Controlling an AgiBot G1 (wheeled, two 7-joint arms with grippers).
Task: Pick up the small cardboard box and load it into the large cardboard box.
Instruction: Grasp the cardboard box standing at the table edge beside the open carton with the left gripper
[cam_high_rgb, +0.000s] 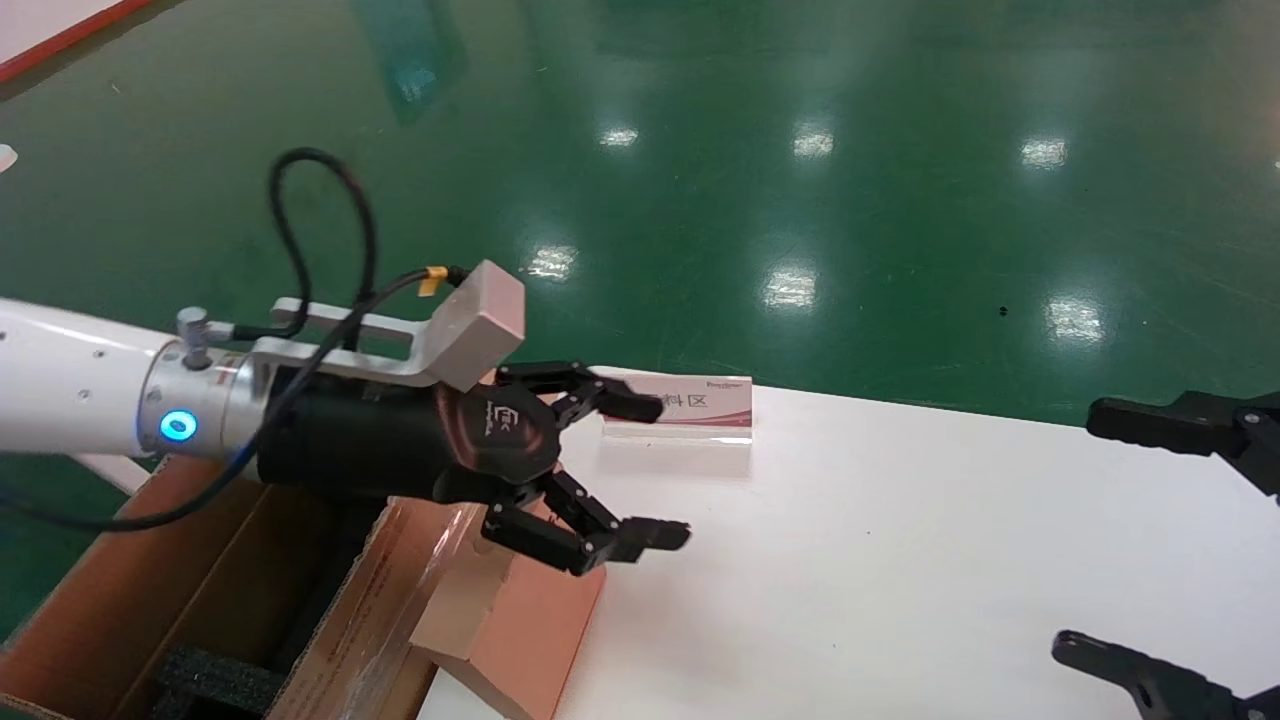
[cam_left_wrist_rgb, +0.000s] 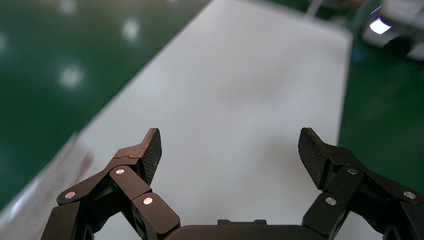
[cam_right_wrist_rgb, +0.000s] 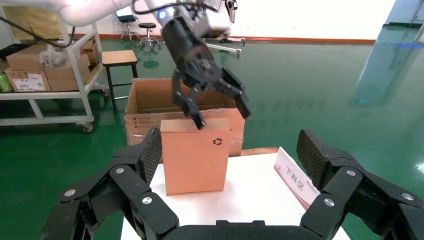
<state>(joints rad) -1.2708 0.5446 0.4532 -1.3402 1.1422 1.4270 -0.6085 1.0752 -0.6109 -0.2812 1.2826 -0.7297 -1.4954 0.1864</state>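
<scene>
The left gripper (cam_high_rgb: 640, 470) hangs with its fingers (cam_left_wrist_rgb: 145, 150) spread wide and nothing between them, just above the top edge of the small box (cam_right_wrist_rgb: 196, 156). From the right wrist view one fingertip looks to be at or touching that top edge, though contact cannot be told for sure. The white left arm reaches in from the robot's left, over the large box (cam_high_rgb: 190, 590).

The small box stands on one narrow side at the left end of the white table (cam_high_rgb: 900, 560), leaning against or just beside the large box. Its broad face is smooth reddish-brown, with a small black recycling mark near an upper corner; the narrow top side is paler tan.

The large box sits off the table's left end, open, brown and corrugated, with a shiny taped flap next to the small box and black foam (cam_high_rgb: 215, 680) inside.

A small sign (cam_high_rgb: 700, 410) with printed characters stands on the table's far edge, near the left gripper.

The right gripper (cam_high_rgb: 1140, 545) rests at the table's right end, well apart from both boxes, its fingers (cam_right_wrist_rgb: 315, 155) spread wide and holding nothing.
</scene>
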